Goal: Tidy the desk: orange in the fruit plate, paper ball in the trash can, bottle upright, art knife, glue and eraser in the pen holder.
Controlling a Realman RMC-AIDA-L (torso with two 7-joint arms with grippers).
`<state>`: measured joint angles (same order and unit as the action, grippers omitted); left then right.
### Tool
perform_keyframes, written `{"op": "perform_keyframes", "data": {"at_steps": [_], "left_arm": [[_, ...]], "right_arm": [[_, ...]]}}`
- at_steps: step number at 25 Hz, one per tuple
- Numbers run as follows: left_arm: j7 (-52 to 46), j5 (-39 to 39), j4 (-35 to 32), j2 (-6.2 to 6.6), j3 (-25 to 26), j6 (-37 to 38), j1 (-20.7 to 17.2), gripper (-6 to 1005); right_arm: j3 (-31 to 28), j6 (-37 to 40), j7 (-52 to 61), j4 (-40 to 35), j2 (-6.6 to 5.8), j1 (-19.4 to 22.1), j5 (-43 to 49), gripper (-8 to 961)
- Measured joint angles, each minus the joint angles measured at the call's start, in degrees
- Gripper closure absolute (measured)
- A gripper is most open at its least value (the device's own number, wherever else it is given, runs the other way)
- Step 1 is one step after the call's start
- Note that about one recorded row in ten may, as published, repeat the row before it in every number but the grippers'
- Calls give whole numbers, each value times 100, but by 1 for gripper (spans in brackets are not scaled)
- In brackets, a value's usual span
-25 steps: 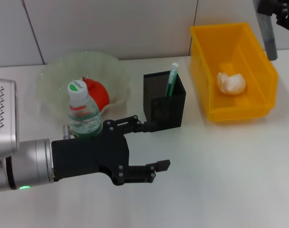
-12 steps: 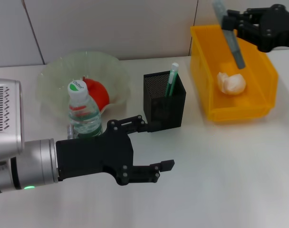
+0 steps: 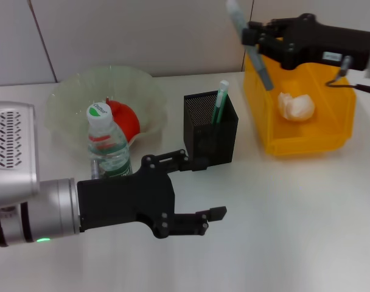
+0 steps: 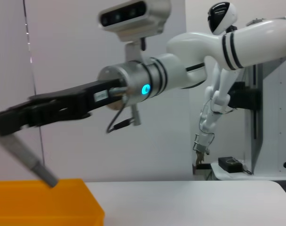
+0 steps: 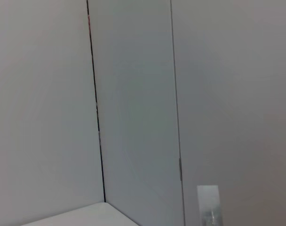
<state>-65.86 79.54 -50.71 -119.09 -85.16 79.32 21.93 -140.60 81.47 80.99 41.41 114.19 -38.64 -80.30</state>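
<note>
Head view: nearest the pen holder [image 3: 210, 126], the left gripper [image 3: 191, 188] is hovering with fingers apart, while beyond it the right gripper [image 3: 258, 36] is clamping the tilted art knife [image 3: 251, 45], risking striking the holder's rim.

Bottle [image 3: 106, 144] before fruit plate [image 3: 69, 97], pen holder [image 3: 210, 128] left of trash can [image 3: 337, 125]

The head camera looks forward and down onto the tabletop [image 3: 294, 219], close above the pen holder [image 3: 210, 128] and yellow bin [image 3: 337, 125]. The left wrist camera faces level across the tabletop past that bin's corner [image 4: 49, 202], sharing the bin with the head view. The right wrist camera points at a bare wall [image 5: 133, 103].
</note>
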Motion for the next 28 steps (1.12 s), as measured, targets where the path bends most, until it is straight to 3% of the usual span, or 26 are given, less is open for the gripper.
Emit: {"op": "perform_keyframes", "data": {"at_steps": [8,23,28], "left_arm": [[61,-142,-5,10,-205,-98,13,187],[65,-158,-3,0,-315,-84,13,186],[65,-159,-5,0,-370,-88,11,186]], "right_arm": [[40,-559,-467,-807,49,-443,-13,763],[156,-1273,-1152,-1458,281,-636,-74,752],[156,-1434,-1394,-1636,298,-635,-99,749]]}}
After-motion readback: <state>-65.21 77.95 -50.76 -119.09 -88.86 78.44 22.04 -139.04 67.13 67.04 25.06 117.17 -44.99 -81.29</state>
